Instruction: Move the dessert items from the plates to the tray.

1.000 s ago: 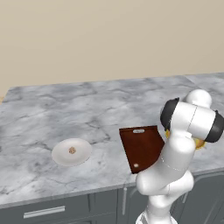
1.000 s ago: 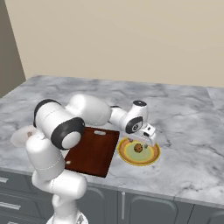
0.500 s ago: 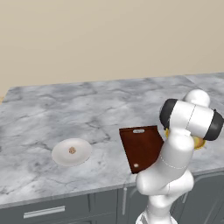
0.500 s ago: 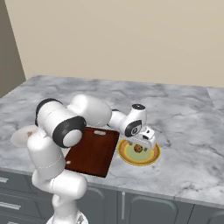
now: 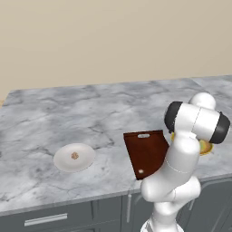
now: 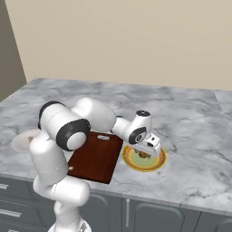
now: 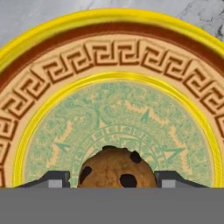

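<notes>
The hand (image 7: 112, 183) is lowered over the yellow-rimmed plate (image 6: 157, 164), its fingers (image 7: 52, 179) spread to either side of a round brown cookie with dark chips (image 7: 117, 170); whether the cookie is touched cannot be told. The cookie is seen on the plate's greenish centre. A paler morsel (image 5: 74, 156) is carried on the white plate (image 5: 86, 162), well apart on the marble worktop (image 5: 68, 118). Between the plates the dark reddish-brown tray (image 6: 97, 156) is laid flat. No writing is legible.
</notes>
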